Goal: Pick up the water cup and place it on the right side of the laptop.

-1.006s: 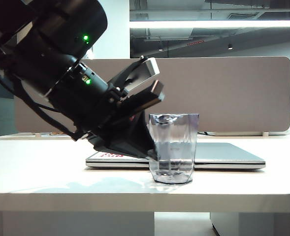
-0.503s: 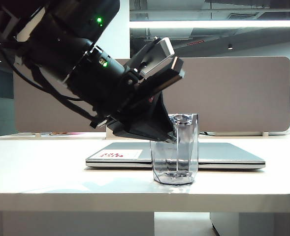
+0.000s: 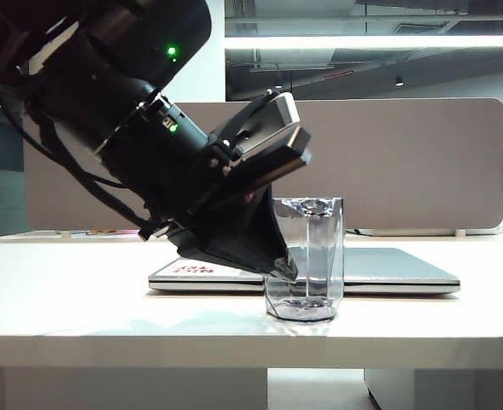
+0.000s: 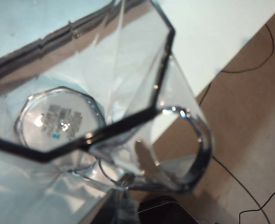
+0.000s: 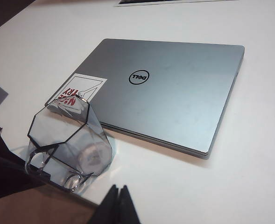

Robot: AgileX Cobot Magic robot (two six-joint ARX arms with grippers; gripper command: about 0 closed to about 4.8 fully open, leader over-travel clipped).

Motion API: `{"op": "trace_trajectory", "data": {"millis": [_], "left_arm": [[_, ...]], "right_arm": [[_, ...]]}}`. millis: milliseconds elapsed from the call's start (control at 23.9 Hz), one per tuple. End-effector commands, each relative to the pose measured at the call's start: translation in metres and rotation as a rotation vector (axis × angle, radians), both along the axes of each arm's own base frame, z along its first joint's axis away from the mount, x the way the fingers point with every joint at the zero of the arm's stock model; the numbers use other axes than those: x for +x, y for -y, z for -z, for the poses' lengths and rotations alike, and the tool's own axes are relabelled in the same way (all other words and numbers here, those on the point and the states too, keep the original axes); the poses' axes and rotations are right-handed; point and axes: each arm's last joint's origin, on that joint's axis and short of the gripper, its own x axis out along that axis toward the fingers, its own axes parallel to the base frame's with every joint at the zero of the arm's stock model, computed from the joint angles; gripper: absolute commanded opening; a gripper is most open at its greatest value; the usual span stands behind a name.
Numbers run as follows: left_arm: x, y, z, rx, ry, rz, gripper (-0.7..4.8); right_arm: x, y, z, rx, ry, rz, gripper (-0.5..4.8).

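Observation:
The water cup [image 3: 312, 256], clear grey-blue with faceted walls, rests near the table's front edge in front of the laptop [image 3: 400, 266], standing upright. My left gripper [image 3: 278, 260] slants down against the cup's left side and is shut on nothing at the handle side. In the left wrist view the cup [image 4: 128, 70] fills the frame, its loop handle [image 4: 195, 154] close to a dark finger [image 4: 163, 215]. The right wrist view shows the cup [image 5: 67, 140] before the silver laptop [image 5: 170, 88], and my right gripper [image 5: 119, 189] hovers shut and empty above the table's front.
The white table [image 3: 80, 290] ends close in front of the cup. A grey partition [image 3: 405, 154] stands behind the laptop. A white sticker [image 5: 79, 91] with red lettering marks the laptop's corner nearest the cup. Cables [image 4: 249, 196] lie on the floor beyond the table edge.
The left gripper swung up and to the right against the cup, then dipped a little. The cup barely moved and still stands upright. The right arm stayed still.

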Motion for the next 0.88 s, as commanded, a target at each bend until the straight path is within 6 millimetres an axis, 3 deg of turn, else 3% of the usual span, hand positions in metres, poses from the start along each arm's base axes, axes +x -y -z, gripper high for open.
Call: {"op": "trace_trajectory", "data": {"millis": [42,293,880], "left_arm": [[-0.001,0.004,-0.003,-0.016,0.019,0.013,-0.04],[-0.012,0.016,0.002,0.008,0.032,0.045,-0.04],[-0.006,0.026,-0.007,-0.018,0.132,0.070,-0.04]], "right_arm": [[0.000,0.000,-0.002,-0.001,0.015,0.000,-0.09],[0.000,0.000,-0.002,-0.001,0.015,0.000,-0.09],[0.001,0.000,-0.002,-0.001,0.013,0.000,-0.09]]}}
